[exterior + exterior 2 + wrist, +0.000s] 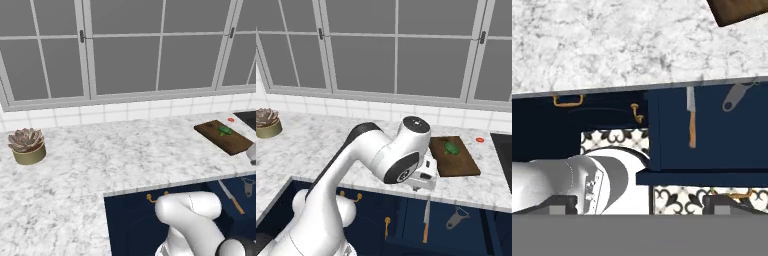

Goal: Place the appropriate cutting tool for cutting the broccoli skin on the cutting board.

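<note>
I see the knife (690, 117) lying in the open navy drawer (712, 150) below the marble desk (125, 150), blade toward the desk edge and orange handle toward me, well apart from the grey peeler (735, 96) on its far side. My gripper (639, 205) hangs above the drawer, fingers (719, 204) spread wide and holding nothing. My judgement: I should centre over the peeler's handle, turn so the fingers straddle it crosswise, descend straight, then carry it to the cutting board (453, 157) beside the broccoli (451, 148).
</note>
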